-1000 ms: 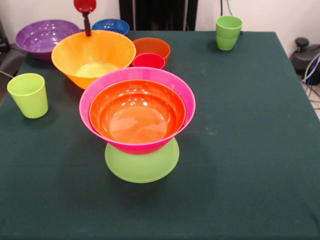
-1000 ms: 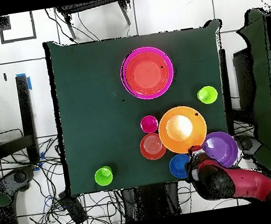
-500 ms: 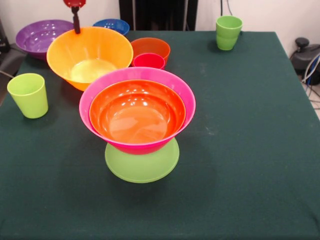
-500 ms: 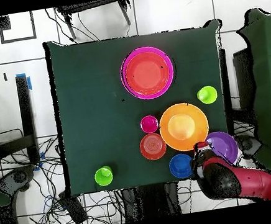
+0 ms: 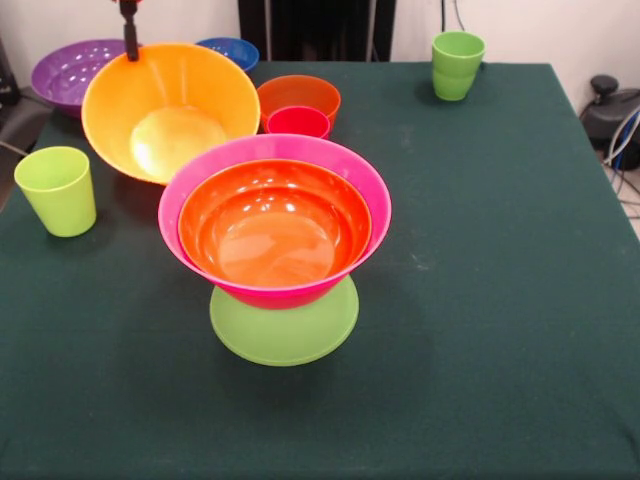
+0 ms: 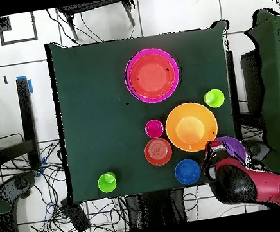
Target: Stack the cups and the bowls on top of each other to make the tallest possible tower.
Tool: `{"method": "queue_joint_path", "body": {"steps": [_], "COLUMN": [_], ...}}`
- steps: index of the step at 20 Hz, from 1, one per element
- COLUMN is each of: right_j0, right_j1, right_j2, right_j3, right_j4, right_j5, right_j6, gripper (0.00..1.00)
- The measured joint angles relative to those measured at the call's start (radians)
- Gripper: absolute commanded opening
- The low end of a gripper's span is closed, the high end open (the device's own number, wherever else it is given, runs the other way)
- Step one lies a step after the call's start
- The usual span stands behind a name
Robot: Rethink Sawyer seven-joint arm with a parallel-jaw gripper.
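Standing near the table's left edge, a green cup sits beside the tilted yellow bowl, whose far rim the gripper pinches and lifts. At the table's middle the tower stands: green bowl rim-down, pink bowl, orange bowl nested inside.

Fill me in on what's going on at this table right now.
The robot's end effector grips the far rim of the large yellow-orange bowl, which hangs tilted with its opening facing the camera. The tower is mid-table: a lime green bowl rim-down, the big pink bowl on it, and an orange bowl nested inside. The purple bowl, blue bowl, dark orange bowl and three cups are unstacked.
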Motion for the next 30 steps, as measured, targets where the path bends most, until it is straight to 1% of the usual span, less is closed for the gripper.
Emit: {"method": "queue_joint_path", "body": {"steps": [4, 11, 16, 24, 30], "right_j0": [-0.028, -0.099, -0.126, -0.129, -0.129], "right_j1": [-0.027, -0.09, -0.134, -0.188, -0.23], "right_j2": [0.04, 0.136, 0.189, 0.238, 0.259], "right_j3": [0.007, 0.034, 0.053, 0.079, 0.1], "right_j4": [0.015, 0.069, 0.104, 0.145, 0.178], "right_j5": [0.018, 0.071, 0.113, 0.154, 0.158], "right_j6": [0.0, 0.0, 0.0, 0.0, 0.0], "gripper": [0.0, 0.0, 0.0, 0.0, 0.0]}}
